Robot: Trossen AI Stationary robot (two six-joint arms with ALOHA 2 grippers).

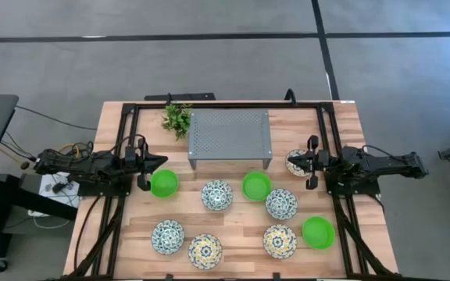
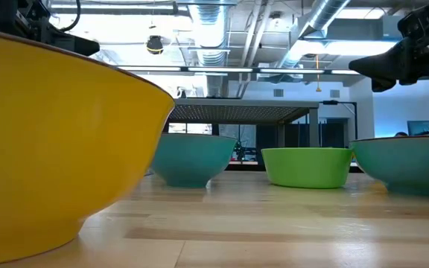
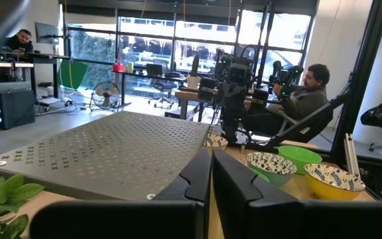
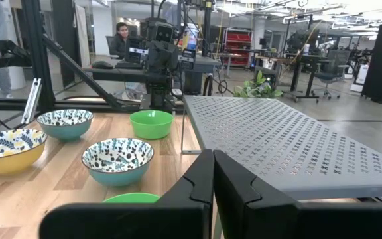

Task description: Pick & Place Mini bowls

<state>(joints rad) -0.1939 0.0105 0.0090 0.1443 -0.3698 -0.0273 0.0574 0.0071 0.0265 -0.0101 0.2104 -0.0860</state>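
Nine mini bowls (image 1: 217, 195) lay spread across the middle and lower part of the wooden table (image 1: 342, 117) in the high view, below the grey perforated stand (image 1: 230, 134) at upper centre. One patterned bowl (image 1: 295, 162) at mid right was partly covered by the right claw (image 1: 312, 161), so its rim was hard to make out. The right claw sat narrow, fingers pressed together, holding nothing. The left claw (image 1: 142, 164) at mid left, just beside a green bowl (image 1: 163, 183), was likewise pinched nearly closed and empty. In the low view a yellow-sided bowl (image 2: 51, 141) filled the left of the frame, cut off by the edge and hiding much of the table behind it. A plant sprig (image 1: 177, 119) lay left of the stand.
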